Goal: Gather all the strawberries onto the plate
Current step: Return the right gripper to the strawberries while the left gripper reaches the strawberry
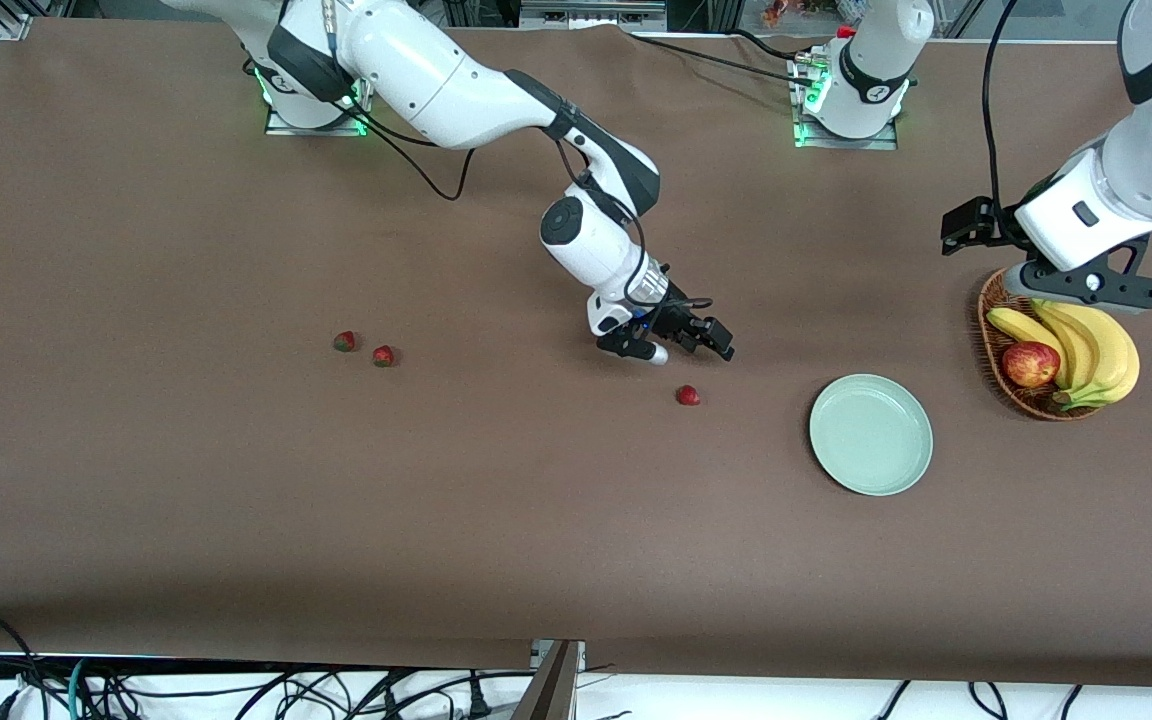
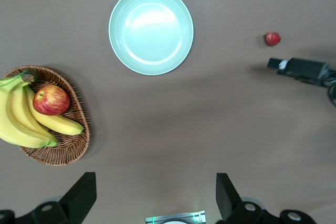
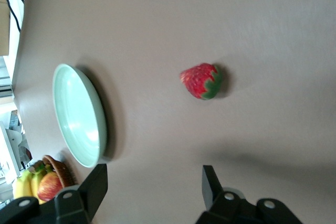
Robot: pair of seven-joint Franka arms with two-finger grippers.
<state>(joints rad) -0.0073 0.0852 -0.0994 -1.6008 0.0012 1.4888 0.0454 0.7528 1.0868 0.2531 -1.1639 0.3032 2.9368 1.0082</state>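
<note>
- Landmark: the plate (image 1: 871,434), pale mint-green and lying flat on the brown table (image 1: 236,500). You will find nothing in it; no berry has been collected yet.
- Strawberry nearest the plate (image 1: 688,396): it lies on the table beside the plate, toward the right arm's end and slightly farther from the front camera than the plate's centre. It is free of any grip.
- Other two strawberries (image 1: 345,341) (image 1: 383,355): they lie close together, well apart from the plate, toward the right arm's end.
- Right gripper (image 1: 676,348): it hangs just above the table over the spot next to the nearest berry. The right wrist view shows its fingers (image 3: 89,184) spread with nothing between them.
- Left gripper (image 1: 1086,285): it is moving high above the table next to the wicker basket (image 1: 988,335), which stands beside the plate at the left arm's end. Its fingers (image 2: 79,195) are spread wide and empty.
- Handling, in my judgement: each berry is very light, small and rounded, so it may roll or squirt out of a pinch. Take it across its red body at the widest part, not by the leafy cap, with gentle pressure.
- Count: three strawberries, one plate, one basket, one apple (image 1: 1030,364), one bunch of bananas (image 1: 1086,350).
</note>
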